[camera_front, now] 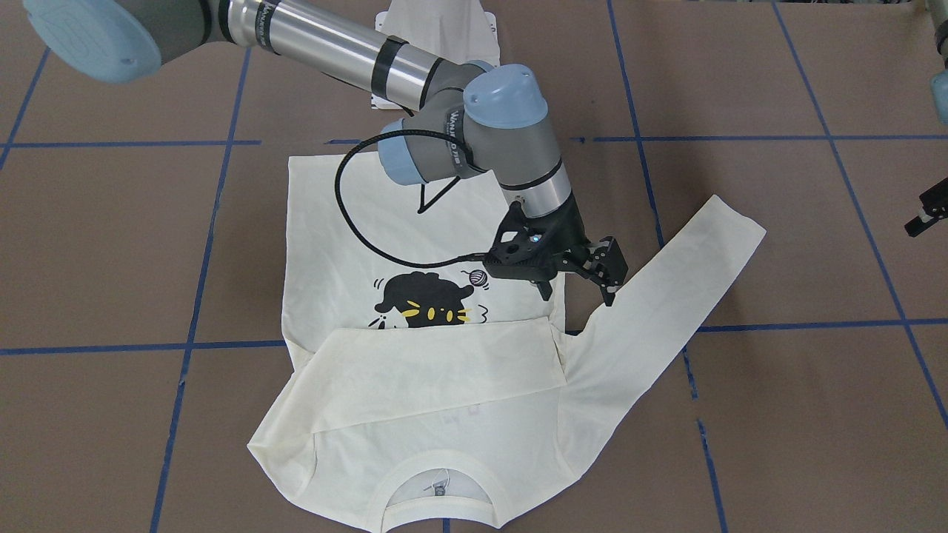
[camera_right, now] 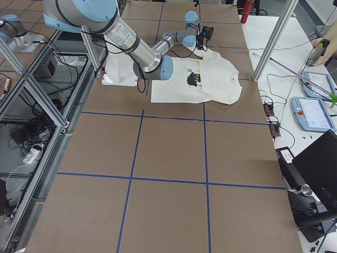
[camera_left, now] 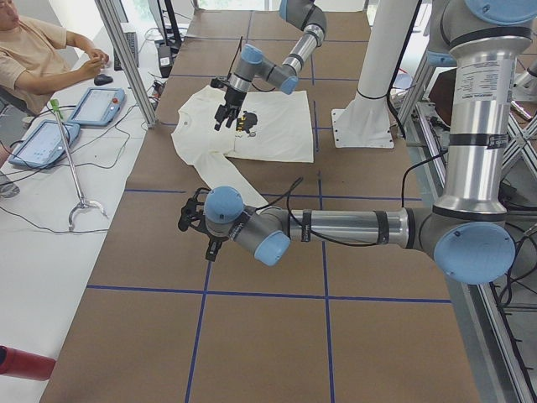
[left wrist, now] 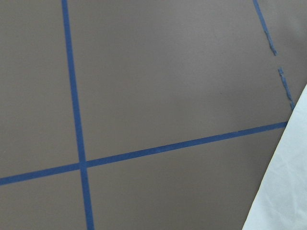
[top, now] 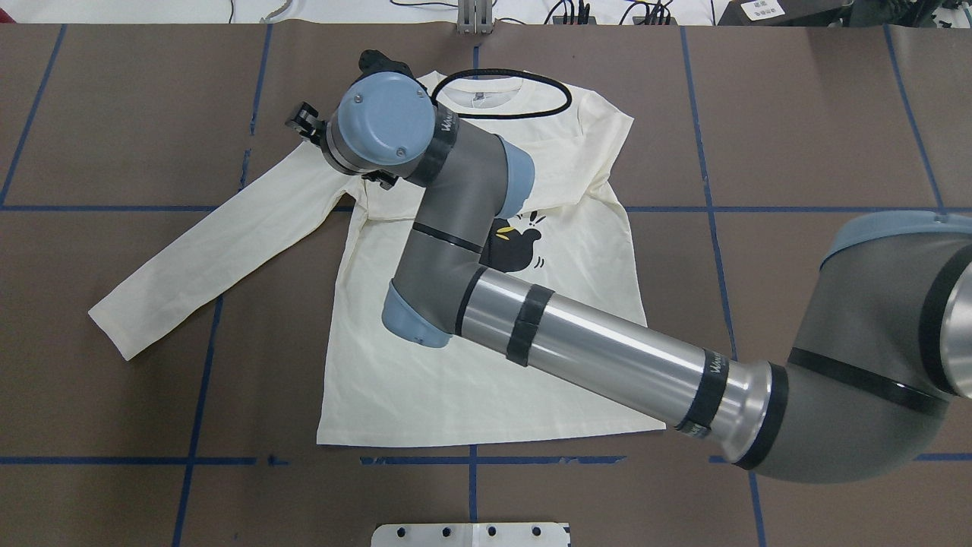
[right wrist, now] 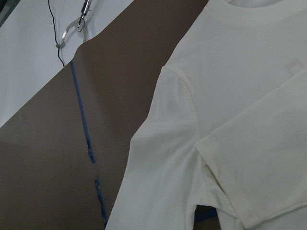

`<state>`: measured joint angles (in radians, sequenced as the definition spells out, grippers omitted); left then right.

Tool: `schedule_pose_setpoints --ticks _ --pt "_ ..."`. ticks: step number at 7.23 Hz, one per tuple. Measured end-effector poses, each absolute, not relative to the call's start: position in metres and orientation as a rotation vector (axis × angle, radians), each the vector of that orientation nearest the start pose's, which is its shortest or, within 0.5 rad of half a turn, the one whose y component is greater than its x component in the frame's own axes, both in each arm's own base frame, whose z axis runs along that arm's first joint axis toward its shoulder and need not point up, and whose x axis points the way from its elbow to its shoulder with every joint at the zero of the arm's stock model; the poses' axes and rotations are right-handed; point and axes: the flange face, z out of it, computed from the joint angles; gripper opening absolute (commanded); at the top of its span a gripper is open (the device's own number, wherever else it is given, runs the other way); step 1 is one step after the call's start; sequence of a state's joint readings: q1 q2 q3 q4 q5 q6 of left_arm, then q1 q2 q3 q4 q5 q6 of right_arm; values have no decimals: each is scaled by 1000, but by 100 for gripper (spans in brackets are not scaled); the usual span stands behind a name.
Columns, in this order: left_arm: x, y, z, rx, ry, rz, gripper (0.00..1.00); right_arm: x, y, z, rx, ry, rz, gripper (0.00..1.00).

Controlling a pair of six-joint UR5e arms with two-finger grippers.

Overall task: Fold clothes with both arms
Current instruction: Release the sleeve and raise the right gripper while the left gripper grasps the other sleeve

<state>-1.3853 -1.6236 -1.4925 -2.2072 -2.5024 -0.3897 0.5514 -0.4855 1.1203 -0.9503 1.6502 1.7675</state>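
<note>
Overhead exterior: T-shirt (top: 471,380) lay with one sleeve (camera_front: 444,363) folded across, other sleeve (top: 213,251) unfolded; right gripper (camera_front: 592,281) hovered spread, empty; left gripper (camera_left: 197,222) open.

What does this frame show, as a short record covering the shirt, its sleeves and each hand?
shirt: flat on table, front up, collar away from robot
folded sleeve: laid across chest
other sleeve: stretched out to robot's left
right hand: open, empty, above that sleeve's armpit
left hand: off the shirt, over bare table; open
</note>
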Motion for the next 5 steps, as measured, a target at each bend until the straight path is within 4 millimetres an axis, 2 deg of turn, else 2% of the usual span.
schedule_pose_setpoints --ticks 1,2,3,4,5 --pt "86 -543 582 224 1032 87 96 -582 -527 101 136 -1262 595 99" --pt "130 -547 573 176 1021 49 88 -525 -524 140 99 -1242 571 99" --pt "165 -542 564 147 1013 -9 88 -465 -520 181 70 -1216 521 99" --pt "180 -534 564 112 1020 -65 88 -422 -514 212 66 -1197 478 99" --pt "190 -521 569 72 1022 -103 88 -394 -509 236 68 -1179 463 99"
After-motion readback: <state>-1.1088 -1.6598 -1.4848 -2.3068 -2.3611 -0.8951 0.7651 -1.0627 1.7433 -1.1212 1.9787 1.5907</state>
